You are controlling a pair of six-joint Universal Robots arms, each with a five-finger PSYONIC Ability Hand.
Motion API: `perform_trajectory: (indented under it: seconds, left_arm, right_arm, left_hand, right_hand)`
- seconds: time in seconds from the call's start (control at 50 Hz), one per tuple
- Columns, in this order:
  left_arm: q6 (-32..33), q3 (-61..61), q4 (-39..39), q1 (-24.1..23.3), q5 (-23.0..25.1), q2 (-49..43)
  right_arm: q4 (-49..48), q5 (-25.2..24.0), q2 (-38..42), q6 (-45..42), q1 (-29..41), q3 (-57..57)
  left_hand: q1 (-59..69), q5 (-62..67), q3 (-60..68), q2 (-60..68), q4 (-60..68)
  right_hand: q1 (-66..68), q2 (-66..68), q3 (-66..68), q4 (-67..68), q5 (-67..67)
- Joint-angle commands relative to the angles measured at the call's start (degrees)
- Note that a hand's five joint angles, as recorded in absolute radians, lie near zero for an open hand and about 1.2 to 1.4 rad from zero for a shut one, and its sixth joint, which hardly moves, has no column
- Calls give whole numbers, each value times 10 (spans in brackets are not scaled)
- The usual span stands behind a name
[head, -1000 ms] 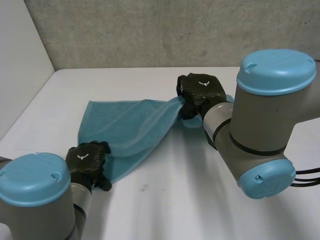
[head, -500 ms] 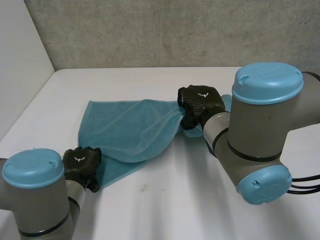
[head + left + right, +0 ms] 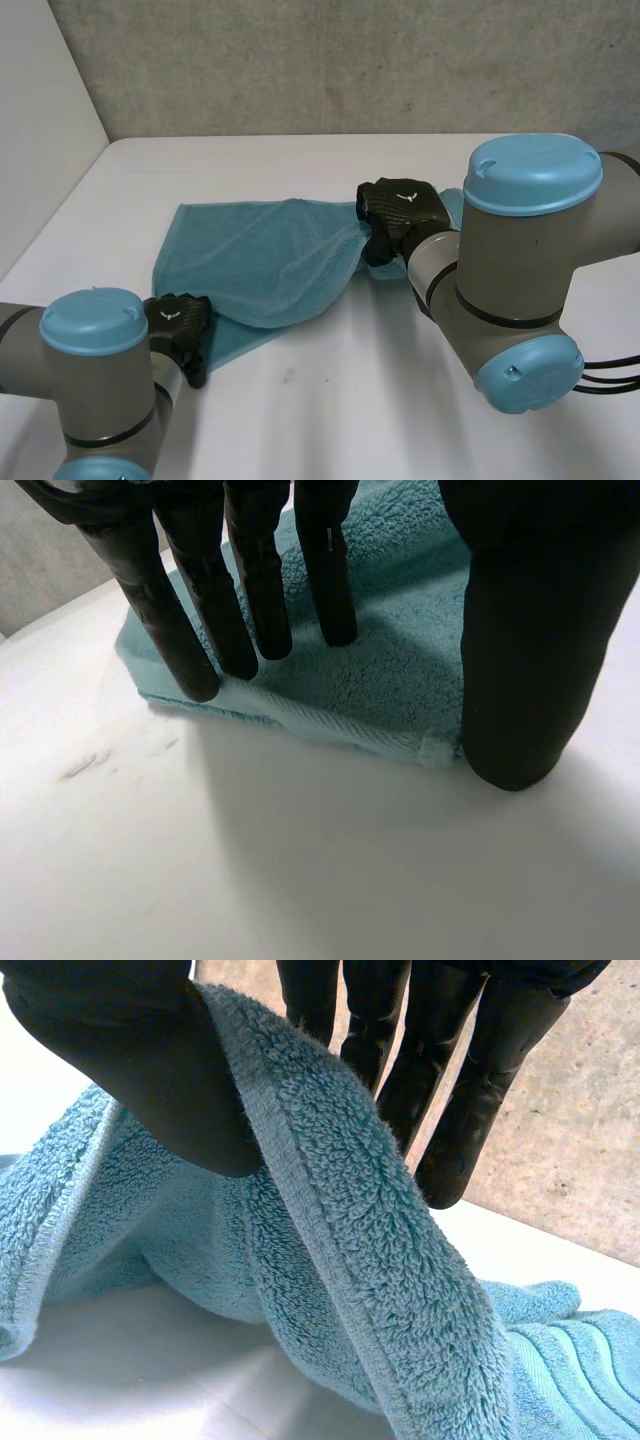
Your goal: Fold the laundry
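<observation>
Your right hand [image 3: 398, 208] pinches the towel [image 3: 260, 255] by one edge, raised off the surface [image 3: 340, 400] — your left hand [image 3: 180, 322] presses straight fingers on the near corner, likely anchoring it for the fold.

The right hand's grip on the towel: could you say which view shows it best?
The right wrist view: the towel's edge is pinched between the right hand's thumb and fingers. The head view shows that hand's back at a towel corner; the left wrist view shows the left hand on another.
</observation>
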Motion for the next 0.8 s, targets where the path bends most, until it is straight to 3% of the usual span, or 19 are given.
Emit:
perform_trajectory:
  seconds: [0.02,0.4,0.5,0.54,0.72,0.8]
  left_arm:
    - [0,18,1,7,0,-13]
    - [1,44,3,24,0,-30]
    - [1,46,7,27,1,-31]
    - [1,45,14,27,1,-26]
    - [1,41,16,35,22,9]
    - [1,32,13,68,56,46]
  right_arm:
    - [0,0,0,0,0,3]
    - [0,-2,0,-1,-1,5]
    - [0,-2,0,-1,-1,8]
    - [0,-2,0,-1,-1,9]
    - [0,-2,-2,-1,-6,12]
    - [8,-10,-9,-14,-13,13]
  left_hand:
    - [90,96,82,80,80]
    - [193,199,184,183,183]
    - [318,323,309,307,307]
    - [465,471,456,454,455]
    - [465,471,457,455,455]
    - [465,471,457,455,455]
  right_hand:
    - [205,97,94,91,112]
    - [203,95,93,89,110]
    - [202,93,91,87,108]
    - [202,93,91,87,108]
    - [202,93,91,87,108]
    - [183,75,73,69,90]
